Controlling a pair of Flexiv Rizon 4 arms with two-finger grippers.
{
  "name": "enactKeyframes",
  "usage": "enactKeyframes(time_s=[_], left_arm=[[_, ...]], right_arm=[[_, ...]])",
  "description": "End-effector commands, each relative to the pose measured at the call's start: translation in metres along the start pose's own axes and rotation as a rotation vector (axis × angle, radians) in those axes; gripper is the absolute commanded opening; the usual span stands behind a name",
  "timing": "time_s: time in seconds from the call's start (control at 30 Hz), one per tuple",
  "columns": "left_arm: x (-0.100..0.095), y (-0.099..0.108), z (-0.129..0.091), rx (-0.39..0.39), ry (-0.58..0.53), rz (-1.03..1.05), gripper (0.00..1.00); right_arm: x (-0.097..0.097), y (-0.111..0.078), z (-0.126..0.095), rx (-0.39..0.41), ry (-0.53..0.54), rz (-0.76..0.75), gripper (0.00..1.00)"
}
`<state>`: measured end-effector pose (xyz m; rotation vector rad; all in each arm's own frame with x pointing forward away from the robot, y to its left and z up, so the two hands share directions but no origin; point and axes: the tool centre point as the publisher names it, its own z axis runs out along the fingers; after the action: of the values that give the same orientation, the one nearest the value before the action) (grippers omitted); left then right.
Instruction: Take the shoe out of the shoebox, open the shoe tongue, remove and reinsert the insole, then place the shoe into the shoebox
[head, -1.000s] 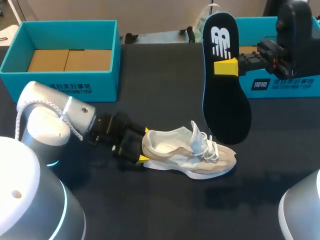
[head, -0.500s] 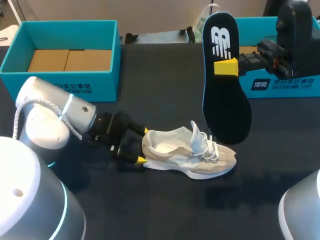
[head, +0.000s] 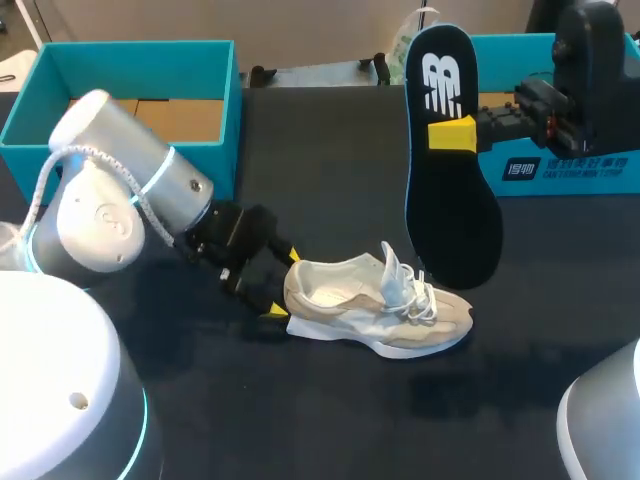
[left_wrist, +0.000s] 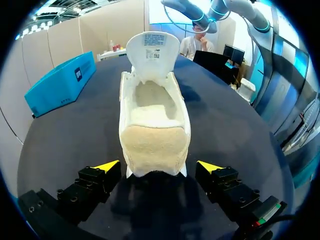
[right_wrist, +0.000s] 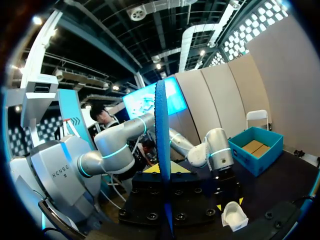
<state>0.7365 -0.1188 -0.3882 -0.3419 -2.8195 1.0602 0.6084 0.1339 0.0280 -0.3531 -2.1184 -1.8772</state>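
Beige shoe (head: 375, 315) lies mid-desk, my left gripper (head: 281, 285) open just behind its heel, my right gripper (head: 452, 135) clamped on the insole (head: 450, 190) upright above the toe, so reinserting it could, I judge, skid the unheld shoe.

I'm watching the beige-and-white shoe (head: 375, 315) lying on its sole on the dark worktop (head: 330, 160), tongue standing up. The black insole (head: 455, 220) is hanging on end above its toe, pinched by my right claw (head: 452, 135). The teal shoebox (head: 140, 50) is sitting open at far left.
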Motion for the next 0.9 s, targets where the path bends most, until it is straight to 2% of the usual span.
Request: enactKeyframes(time_s=[0.03, 0.17, 0.2, 0.33, 0.37, 0.7, 0.8, 0.9], left_arm=[[0.000, -0.001, 0.000, -0.016, 0.000, -0.001, 1.00], [-0.003, -0.008, -0.009, -0.051, 0.019, -0.046, 1.00], [-0.004, -0.010, -0.011, -0.106, -0.005, -0.055, 1.00], [-0.002, -0.017, -0.017, -0.218, -0.007, -0.039, 1.00], [0.000, -0.019, -0.020, -0.283, -0.048, -0.048, 1.00], [0.000, -0.019, -0.020, -0.283, -0.048, -0.048, 1.00], [-0.001, -0.021, -0.022, -0.308, -0.036, -0.038, 1.00], [-0.001, -0.023, -0.023, -0.377, -0.048, -0.030, 1.00]], right_arm=[[-0.002, 0.001, 0.002, 0.003, 0.001, 0.001, 0.00], [-0.002, 0.001, 0.002, 0.003, 0.001, 0.001, 0.00], [-0.002, 0.001, 0.002, 0.003, 0.001, 0.001, 0.00], [-0.002, 0.001, 0.002, 0.003, 0.001, 0.001, 0.00], [-0.002, 0.001, 0.002, 0.003, 0.001, 0.001, 0.00], [-0.002, 0.001, 0.002, 0.003, 0.001, 0.001, 0.00], [-0.002, 0.001, 0.002, 0.003, 0.001, 0.001, 0.00], [-0.002, 0.001, 0.002, 0.003, 0.001, 0.001, 0.00]])
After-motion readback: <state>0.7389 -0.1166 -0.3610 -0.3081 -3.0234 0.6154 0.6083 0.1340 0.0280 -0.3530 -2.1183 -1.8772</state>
